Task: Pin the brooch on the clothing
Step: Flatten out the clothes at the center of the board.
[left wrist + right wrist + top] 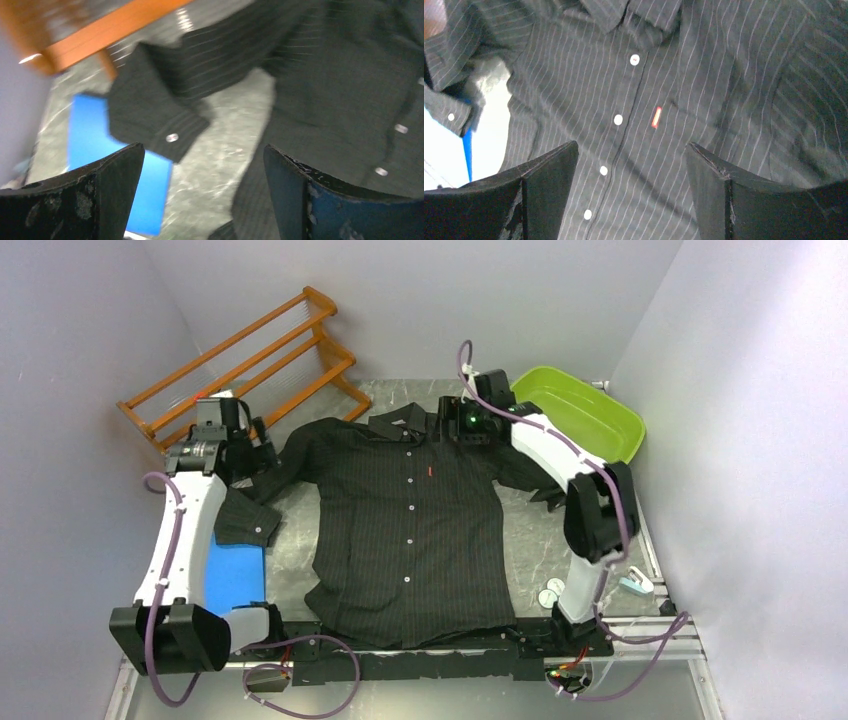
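The black pinstriped shirt (410,530) lies front up and spread flat on the counter (530,530), collar at the far side, its tiny red chest mark (656,116) beside the button line. The right gripper (631,144) hangs over the upper chest with its jaws apart and nothing between them. The left gripper (202,146) is also spread wide and empty, above the buttoned cuff (150,125) of the folded sleeve.

No brooch sits in either gripper. Two small pale discs (550,593) by the right arm's base may be it, though they are too small to tell. A good next move is probably to fetch the brooch first, then hold the chest cloth taut with one arm while the other pins.

A blue pad (235,575) lies partly under the cuff. The wooden rack (240,350) and green tub (585,415) crowd the far corners
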